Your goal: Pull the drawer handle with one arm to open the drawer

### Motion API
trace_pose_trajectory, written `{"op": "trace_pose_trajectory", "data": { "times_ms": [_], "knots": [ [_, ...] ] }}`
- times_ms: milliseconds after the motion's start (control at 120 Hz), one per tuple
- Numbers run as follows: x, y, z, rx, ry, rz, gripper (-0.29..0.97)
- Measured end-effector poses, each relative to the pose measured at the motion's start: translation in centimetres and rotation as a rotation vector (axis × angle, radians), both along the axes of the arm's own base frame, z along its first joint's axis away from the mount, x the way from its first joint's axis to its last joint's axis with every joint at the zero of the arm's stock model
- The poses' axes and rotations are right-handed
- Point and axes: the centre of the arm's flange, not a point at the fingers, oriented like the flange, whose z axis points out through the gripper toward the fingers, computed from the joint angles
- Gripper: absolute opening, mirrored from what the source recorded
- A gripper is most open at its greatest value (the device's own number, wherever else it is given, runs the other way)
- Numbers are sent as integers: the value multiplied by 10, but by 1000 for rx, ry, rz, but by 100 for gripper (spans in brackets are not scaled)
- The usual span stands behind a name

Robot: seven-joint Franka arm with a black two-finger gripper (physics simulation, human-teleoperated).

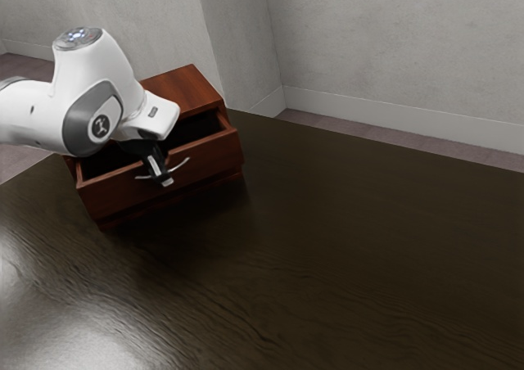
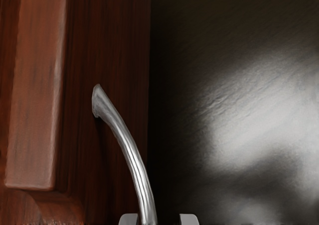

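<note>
A small reddish-brown wooden cabinet (image 1: 184, 87) sits at the far corner of the dark desk (image 1: 327, 247). Its drawer (image 1: 115, 191) stands partly pulled out, the inside in shadow. A curved silver handle (image 1: 180, 164) crosses the drawer front. The black tool (image 1: 161, 172) is at the handle's middle; I cannot tell whether it pinches it.

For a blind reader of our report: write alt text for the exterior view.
A white robot arm reaches from the exterior view's left, its black gripper at the metal handle of a wooden drawer standing partly open from a small cabinet. The cabinet sits on a dark wooden table.
</note>
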Motion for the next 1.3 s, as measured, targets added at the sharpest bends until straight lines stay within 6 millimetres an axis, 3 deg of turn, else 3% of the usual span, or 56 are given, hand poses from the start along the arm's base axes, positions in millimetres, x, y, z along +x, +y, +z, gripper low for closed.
{"op": "trace_pose_trajectory", "data": {
  "times_ms": [242,875,992,1092,1150,1217,1300],
  "knots": [
    [-19,-16,6,-10,-8,-14,1],
    [-40,-62,-2,-20,-5,-59,5],
    [-43,-65,-1,-18,-13,-56,0],
    [-55,-70,16,-15,-42,-59,-23],
    [-67,-81,41,-4,-87,-70,-13],
    [-90,-99,83,22,-158,-88,-5],
    [-124,-129,132,69,-219,-122,15]
  ]
}}
